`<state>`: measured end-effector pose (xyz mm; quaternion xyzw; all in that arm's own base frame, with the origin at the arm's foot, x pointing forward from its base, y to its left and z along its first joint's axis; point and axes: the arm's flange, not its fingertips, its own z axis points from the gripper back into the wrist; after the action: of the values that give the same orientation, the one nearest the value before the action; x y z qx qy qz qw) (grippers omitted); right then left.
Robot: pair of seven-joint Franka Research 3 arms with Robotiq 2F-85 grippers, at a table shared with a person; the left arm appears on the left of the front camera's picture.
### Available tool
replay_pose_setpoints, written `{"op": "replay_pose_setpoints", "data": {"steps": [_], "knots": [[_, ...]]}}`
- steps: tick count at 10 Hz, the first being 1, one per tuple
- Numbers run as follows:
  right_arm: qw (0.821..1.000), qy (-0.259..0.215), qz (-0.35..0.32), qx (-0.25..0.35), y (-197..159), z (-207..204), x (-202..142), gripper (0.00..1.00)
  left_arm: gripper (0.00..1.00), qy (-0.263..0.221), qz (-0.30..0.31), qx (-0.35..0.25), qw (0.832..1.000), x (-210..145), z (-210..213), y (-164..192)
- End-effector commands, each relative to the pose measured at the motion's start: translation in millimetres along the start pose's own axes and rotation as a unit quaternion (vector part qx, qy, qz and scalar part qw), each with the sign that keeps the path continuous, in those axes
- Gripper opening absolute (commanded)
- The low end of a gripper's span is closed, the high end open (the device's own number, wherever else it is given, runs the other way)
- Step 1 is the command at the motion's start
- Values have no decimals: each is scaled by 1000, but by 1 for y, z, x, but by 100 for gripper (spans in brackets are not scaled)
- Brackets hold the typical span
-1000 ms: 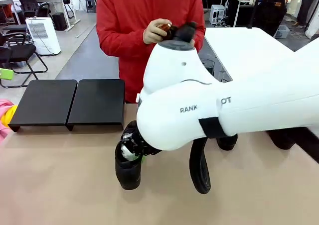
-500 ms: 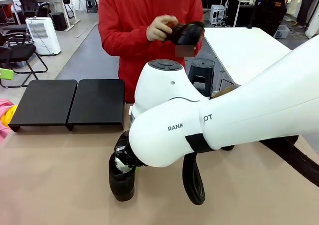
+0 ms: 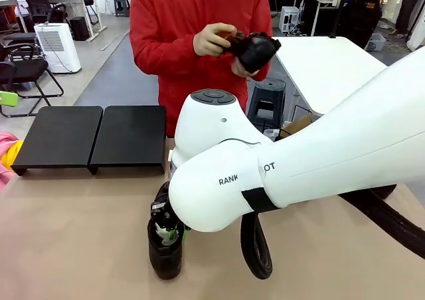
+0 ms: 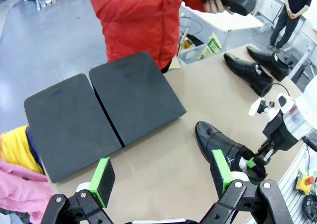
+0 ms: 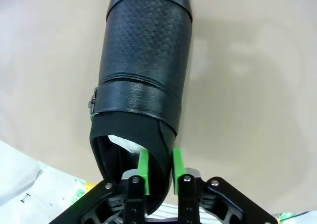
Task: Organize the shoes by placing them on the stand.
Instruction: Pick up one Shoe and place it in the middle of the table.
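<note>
The shoe (image 3: 165,260) stands on the table (image 3: 80,233), just short of the stand (image 3: 93,135). The right gripper (image 5: 159,157) pinches its heel wall between both pads. The left gripper (image 4: 161,172) hovers nearby, fingers spread wide, holding nothing.

Bright, even indoor light all round, just a soft shadow beside the shoe (image 5: 143,60) on the worktop (image 5: 247,60). Leather's got a mild sheen, and the wrist views bend at the edges

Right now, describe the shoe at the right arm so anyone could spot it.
On the tan table, robot-side of the black stand, lies a black dress shoe with a broad strap. It alone has its heel rim between the right pincer's green pads.
</note>
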<state>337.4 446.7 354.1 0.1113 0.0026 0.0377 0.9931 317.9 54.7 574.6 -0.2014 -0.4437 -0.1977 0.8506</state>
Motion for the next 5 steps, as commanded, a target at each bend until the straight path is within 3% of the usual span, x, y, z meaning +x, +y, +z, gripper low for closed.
{"op": "replay_pose_setpoints", "data": {"steps": [1,2,3,5], "knots": [[1000,10,-24,-5,5,4,-2,74,100,-2,-2,-2,1000,0,1,1],[999,14,-29,-9,4,8,-2,92,100,-2,-2,-2,1000,0,1,1],[999,19,-34,-14,1,14,-1,100,100,-2,-2,-2,1000,0,1,1],[999,26,-39,-18,-6,26,0,100,100,-2,-2,-2,1000,0,1,1]]}}
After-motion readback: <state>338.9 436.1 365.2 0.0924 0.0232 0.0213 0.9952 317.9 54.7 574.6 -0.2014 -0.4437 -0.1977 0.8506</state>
